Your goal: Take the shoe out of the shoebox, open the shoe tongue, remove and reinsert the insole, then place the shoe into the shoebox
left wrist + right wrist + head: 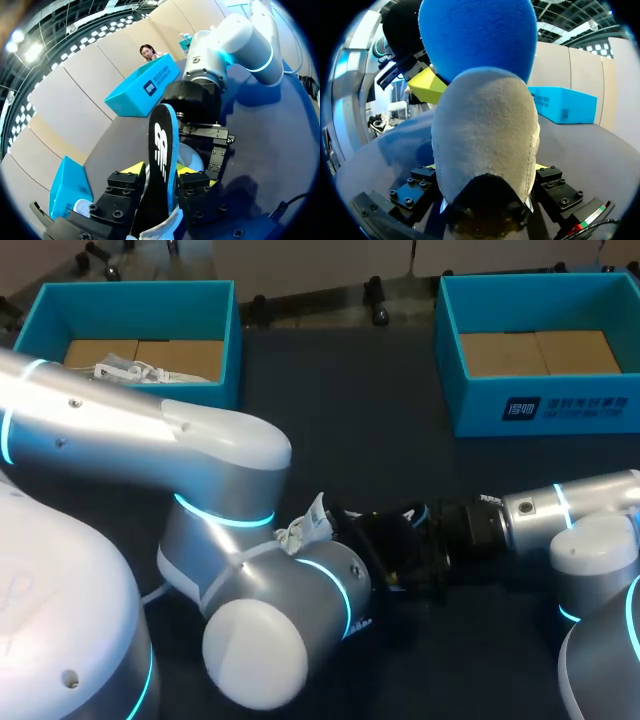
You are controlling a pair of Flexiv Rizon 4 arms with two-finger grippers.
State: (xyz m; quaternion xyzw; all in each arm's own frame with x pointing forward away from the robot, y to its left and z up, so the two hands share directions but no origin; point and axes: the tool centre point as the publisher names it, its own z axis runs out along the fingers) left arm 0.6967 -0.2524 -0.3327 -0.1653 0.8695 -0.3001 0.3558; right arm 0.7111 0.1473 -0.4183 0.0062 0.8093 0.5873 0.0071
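Here the shoe (485, 135) sits out on the table, clamped from both sides by the right gripper (486, 167). It is grey, and I cannot tell whether the end nearest the wrist is toe or heel. The left gripper (160, 171) faces the shoe at close range, its jaws part open around the insole (161, 135) on edge.

The insole's long axis runs from the left fingers straight toward the shoe. Its blue underside (477, 35) rises just beyond the shoe's far end, and I cannot see whether its tip is inside the shoe. Since the left arm reaches for the insole, I judge that it must steer the insole along that line while the right arm braces the shoe.

Beyond the shoe, well apart from it, stand two boxes. The left box (130, 292) holds something with white laces. The right box (540, 405) shows only its cardboard floor.
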